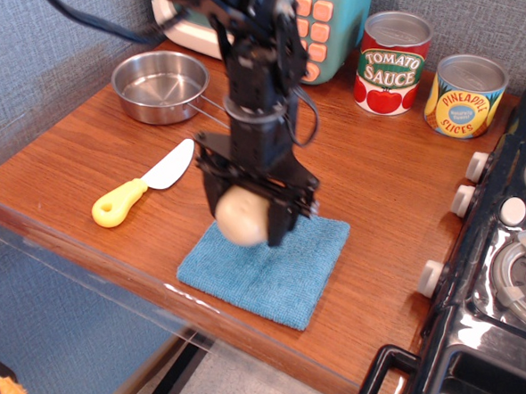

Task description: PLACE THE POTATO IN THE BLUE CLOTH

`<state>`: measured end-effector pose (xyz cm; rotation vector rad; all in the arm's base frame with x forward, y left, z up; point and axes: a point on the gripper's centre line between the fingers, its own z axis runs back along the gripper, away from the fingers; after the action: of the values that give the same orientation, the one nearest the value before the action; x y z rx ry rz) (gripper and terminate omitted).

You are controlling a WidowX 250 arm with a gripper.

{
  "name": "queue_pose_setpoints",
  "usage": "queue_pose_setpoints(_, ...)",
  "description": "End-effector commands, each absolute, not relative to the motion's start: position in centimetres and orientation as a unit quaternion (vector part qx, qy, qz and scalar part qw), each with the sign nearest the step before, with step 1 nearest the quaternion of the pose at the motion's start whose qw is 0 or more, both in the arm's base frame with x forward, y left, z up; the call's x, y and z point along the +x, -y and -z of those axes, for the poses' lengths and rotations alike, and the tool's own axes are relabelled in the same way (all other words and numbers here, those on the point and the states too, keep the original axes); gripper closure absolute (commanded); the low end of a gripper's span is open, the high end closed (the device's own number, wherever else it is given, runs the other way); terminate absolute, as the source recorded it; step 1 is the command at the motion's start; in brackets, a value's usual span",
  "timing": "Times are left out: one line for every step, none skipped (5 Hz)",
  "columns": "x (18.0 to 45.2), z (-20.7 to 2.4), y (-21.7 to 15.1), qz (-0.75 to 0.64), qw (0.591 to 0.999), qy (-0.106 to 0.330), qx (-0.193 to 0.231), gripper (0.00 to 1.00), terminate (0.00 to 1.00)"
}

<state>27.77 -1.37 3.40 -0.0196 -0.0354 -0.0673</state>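
The potato [242, 215] is a pale beige oval held between the black fingers of my gripper [246, 214]. The gripper is shut on it and holds it over the upper left part of the blue cloth [267, 269]. The cloth is a flat blue terry square lying near the front edge of the wooden counter [86, 164]. The arm comes down from the top of the view and hides part of the cloth's far edge. I cannot tell whether the potato touches the cloth.
A yellow-handled knife [140, 189] lies left of the cloth. A steel pan [161, 85] sits at the back left. A toy microwave [322, 26], a tomato sauce can [393, 62] and a pineapple can [466, 95] stand at the back. A toy stove [500, 265] is on the right.
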Motion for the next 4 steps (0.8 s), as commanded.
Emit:
queue_pose_setpoints(27.9,-3.9,2.6,0.059,0.998,0.030,-0.010,0.00,0.00)
queue_pose_setpoints(28.1,-5.0,1.9,0.056,0.998,0.041,-0.011,0.00,0.00)
queue_pose_setpoints(28.3,-6.5,1.3,0.055,0.997,0.054,-0.013,0.00,0.00)
queue_pose_setpoints(28.8,-10.3,-0.3,0.030,0.996,0.086,-0.017,0.00,0.00)
